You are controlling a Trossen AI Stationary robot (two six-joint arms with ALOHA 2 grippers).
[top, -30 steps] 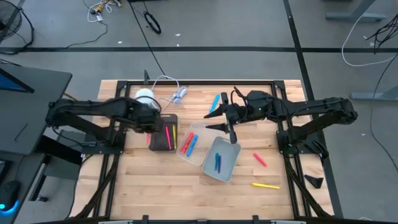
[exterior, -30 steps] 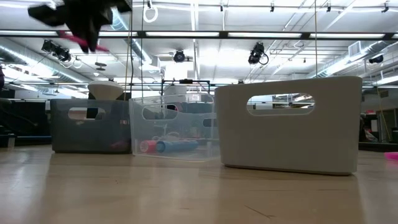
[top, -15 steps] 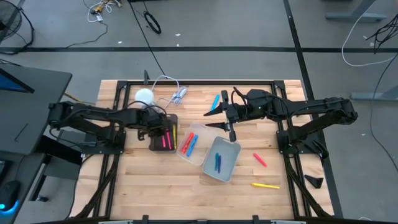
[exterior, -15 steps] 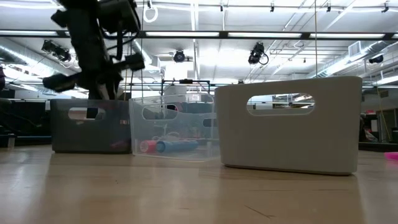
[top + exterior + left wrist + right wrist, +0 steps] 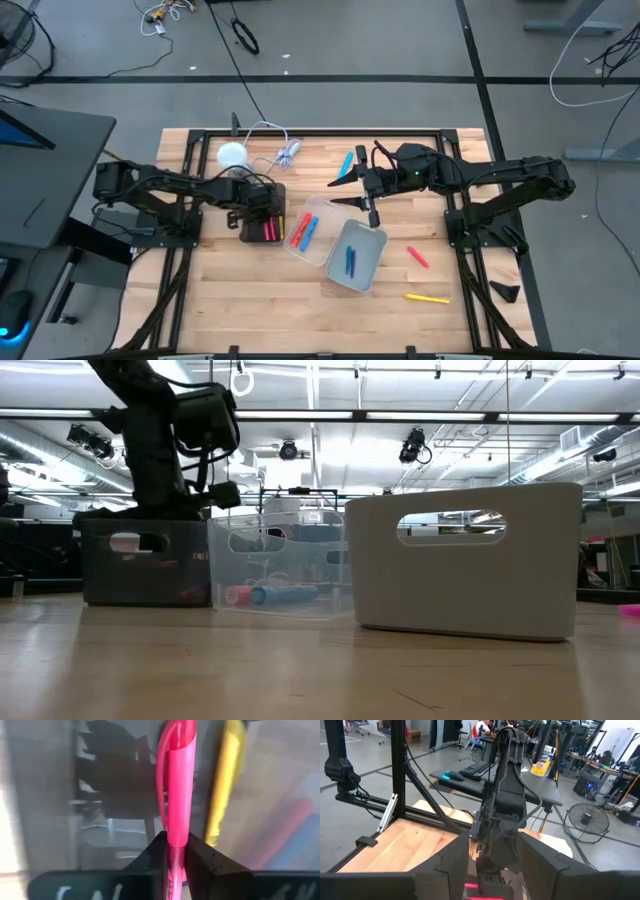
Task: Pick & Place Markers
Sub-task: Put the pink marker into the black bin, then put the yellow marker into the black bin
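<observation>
A: Left end effector (image 5: 172, 851), status?

B: Down inside the dark grey plastic bin (image 5: 262, 211) at the desk's left-centre. The left wrist view shows its two dark fingers (image 5: 156, 854) clenched on a pink stick-shaped marker (image 5: 177, 785), which runs straight out from between them. A yellow marker (image 5: 226, 780) lies just beside it in the same bin.

A: Confirmed from above?

B: Yes. In the high view, pink and yellow sticks lie in that bin, with the left arm's wrist over its back-left part. In the low view the arm comes down onto the bin's rim (image 5: 145, 525).

A: Right end effector (image 5: 352, 192)?

B: Raised over the wooden desk (image 5: 250, 290) near its back middle, above the gap between the bins. Fingers spread, one toward the back edge and one toward the bins. A red-pink object shows low between them in the right wrist view (image 5: 485, 890); I cannot tell whether it is gripped.

A: Other markers?

B: Red and blue ones in the clear plastic bin (image 5: 310, 232), next to the dark one. Two blue ones in the light grey bin (image 5: 353, 258), tilted beside the clear one. A blue marker (image 5: 347, 162) lies loose on the desk near the back edge, a red one (image 5: 417, 257) right of the grey bin, and a yellow one (image 5: 427, 298) nearer the front.

A: Anything else?

B: White round-topped lamp (image 5: 232, 154) and white cable bundle (image 5: 288, 152) at the back left.
</observation>
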